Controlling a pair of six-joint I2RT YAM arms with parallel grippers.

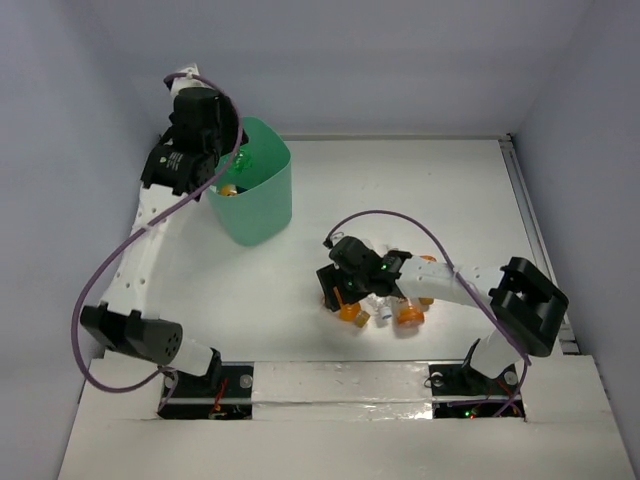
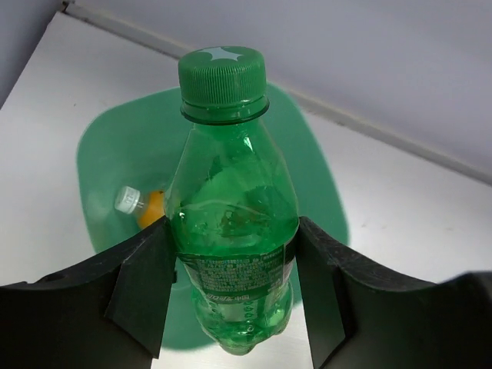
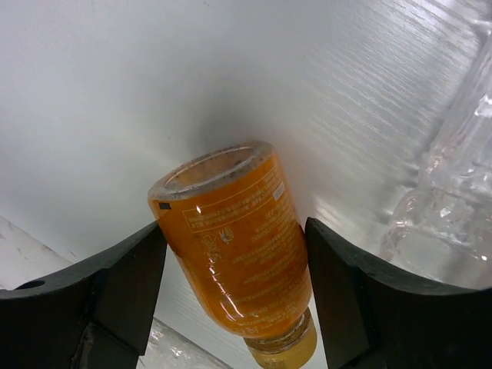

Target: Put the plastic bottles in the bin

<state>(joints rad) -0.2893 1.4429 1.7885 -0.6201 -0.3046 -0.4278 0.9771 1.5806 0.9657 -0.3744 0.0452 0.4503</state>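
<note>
Release step: left gripper is clamping the green bottle over the mint-green bin at the table's 10 o'clock, likely needing a centred drop clear of the rim, while right gripper is pinching an orange bottle just 6 o'clock of centre.

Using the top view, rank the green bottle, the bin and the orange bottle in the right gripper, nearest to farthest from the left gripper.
1. green bottle: clamped in the left gripper.
2. bin: just beneath it, far left.
3. orange bottle: in the right gripper, mid-table, right of centre.
</note>
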